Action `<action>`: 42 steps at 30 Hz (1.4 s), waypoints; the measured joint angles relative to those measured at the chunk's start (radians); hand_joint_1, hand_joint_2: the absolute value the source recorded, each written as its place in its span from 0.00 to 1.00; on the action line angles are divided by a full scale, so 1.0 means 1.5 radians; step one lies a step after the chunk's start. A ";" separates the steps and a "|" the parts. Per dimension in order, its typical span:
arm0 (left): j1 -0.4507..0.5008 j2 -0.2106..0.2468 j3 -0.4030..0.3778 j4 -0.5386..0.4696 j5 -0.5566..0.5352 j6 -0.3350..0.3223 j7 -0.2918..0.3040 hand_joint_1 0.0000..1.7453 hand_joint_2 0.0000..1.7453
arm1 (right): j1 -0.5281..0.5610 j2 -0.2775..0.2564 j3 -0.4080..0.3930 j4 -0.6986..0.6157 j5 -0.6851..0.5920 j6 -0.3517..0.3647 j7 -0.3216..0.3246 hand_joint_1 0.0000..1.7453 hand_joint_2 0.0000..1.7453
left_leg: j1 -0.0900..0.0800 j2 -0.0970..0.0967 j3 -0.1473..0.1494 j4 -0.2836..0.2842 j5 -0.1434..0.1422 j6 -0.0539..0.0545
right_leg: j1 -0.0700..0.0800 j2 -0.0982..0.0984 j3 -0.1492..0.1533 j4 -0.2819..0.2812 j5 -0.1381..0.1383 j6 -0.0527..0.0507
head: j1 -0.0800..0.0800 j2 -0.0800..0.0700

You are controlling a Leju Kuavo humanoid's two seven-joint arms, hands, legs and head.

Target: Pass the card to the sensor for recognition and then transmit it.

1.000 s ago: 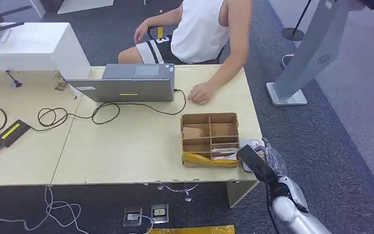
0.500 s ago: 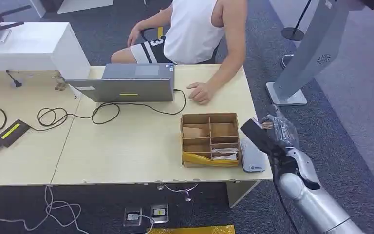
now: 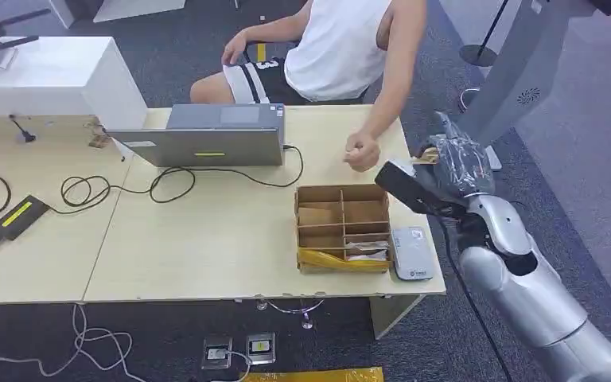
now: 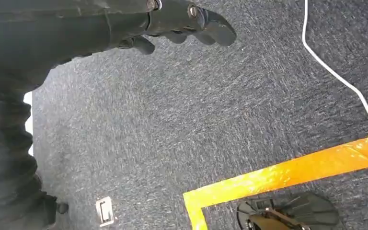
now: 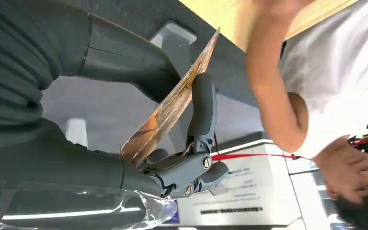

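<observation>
I see my right hand (image 3: pixel 449 171) raised just beyond the far right corner of the box (image 3: pixel 342 228), thumb and fingers (image 5: pixel 202 110) clamped on the card (image 5: pixel 172 103), with a person's fist (image 3: pixel 360 152) close beside it. The box sits on the desk (image 3: pixel 207 239), the sensor (image 3: pixel 410 253) touching its right side; its near compartments hold yellow wrapping and papers, a far one a brown piece. My left hand (image 4: pixel 172 19) hangs over the carpet, fingers open and holding nothing.
</observation>
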 joint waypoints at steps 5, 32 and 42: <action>-0.003 0.000 0.000 0.000 -0.003 -0.001 0.001 0.00 1.00 | -0.032 0.014 0.029 0.001 0.009 0.010 0.004 1.00 1.00 | 0.000 -0.002 0.000 0.000 0.000 0.000 | 0.000 -0.002 0.000 0.000 0.000 0.000 | 0.000 0.000; 0.005 -0.002 -0.005 0.000 -0.010 0.005 0.013 0.00 0.00 | -0.221 0.128 0.166 0.280 0.003 -0.032 0.016 1.00 1.00 | 0.001 -0.003 -0.003 0.000 0.001 0.000 | 0.000 -0.003 -0.001 0.000 0.001 0.000 | 0.000 0.000; 0.014 -0.006 -0.005 0.000 -0.011 0.010 0.013 0.00 0.00 | -0.235 0.140 0.192 0.350 -0.005 -0.058 0.028 0.00 1.00 | 0.001 -0.003 -0.002 0.000 0.001 -0.001 | 0.001 -0.002 -0.001 0.000 0.001 0.000 | 0.000 0.000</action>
